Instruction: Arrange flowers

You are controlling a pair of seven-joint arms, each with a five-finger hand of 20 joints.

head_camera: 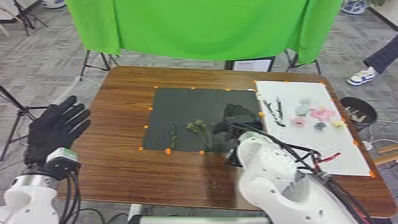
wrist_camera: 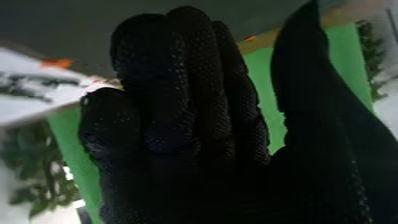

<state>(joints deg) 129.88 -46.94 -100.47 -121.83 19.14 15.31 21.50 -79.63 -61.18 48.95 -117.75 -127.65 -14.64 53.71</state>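
Observation:
My right hand (head_camera: 238,121) is over the right part of the dark mat (head_camera: 191,100), near the white sheet's left edge. In the right wrist view, the right hand (wrist_camera: 191,120) is mostly closed, its fingers bent and thumb apart, holding nothing. Green stems (head_camera: 199,128) with small leaves lie on the mat left of that hand, and a thin green sprig (head_camera: 173,136) lies farther left. On the white sheet (head_camera: 333,150) are dark twigs (head_camera: 279,110), a pink flower (head_camera: 322,114), a yellow flower (head_camera: 338,124) and other pale blooms. My left hand (head_camera: 59,125) is open, beside the table's left edge.
The brown wooden table (head_camera: 120,120) carries the mat and sheet, both edged with orange markers. A dark round bin (head_camera: 359,111) stands beyond the table's right edge. A green cloth (head_camera: 204,30) hangs behind the table. A red item (head_camera: 330,157) lies by my right forearm.

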